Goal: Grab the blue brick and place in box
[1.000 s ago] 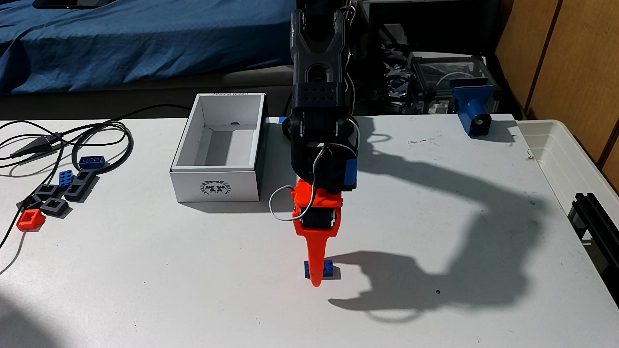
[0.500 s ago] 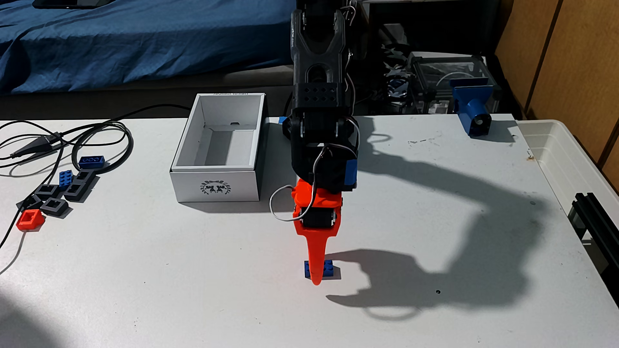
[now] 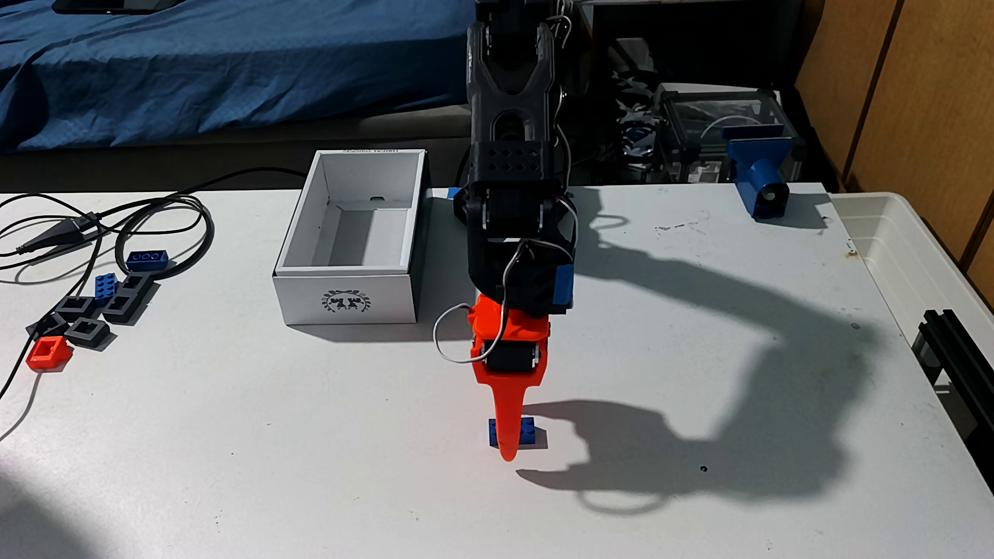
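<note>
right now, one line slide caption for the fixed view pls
Orange claw lowered over the bright blue studded plastic brick on the white table, beside the empty white cardboard box.

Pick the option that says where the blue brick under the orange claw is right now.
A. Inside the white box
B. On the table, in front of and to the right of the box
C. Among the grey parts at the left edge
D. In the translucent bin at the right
B: the blue brick lies on the table, nearer the camera than the box and to its right, with the claw down over it.
</note>
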Robot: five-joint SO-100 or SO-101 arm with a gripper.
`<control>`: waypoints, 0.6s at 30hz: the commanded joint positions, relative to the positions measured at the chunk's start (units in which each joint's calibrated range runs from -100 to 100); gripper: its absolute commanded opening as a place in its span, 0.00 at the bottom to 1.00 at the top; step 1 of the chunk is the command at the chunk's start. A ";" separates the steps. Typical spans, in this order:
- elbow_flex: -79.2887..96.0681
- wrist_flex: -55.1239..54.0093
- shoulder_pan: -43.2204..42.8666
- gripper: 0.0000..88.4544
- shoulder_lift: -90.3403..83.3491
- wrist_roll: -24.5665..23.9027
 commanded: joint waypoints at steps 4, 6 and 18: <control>-1.60 0.50 0.13 0.29 0.40 0.24; -1.60 0.50 0.13 0.29 0.40 0.24; -2.48 2.40 -0.17 0.28 0.74 0.13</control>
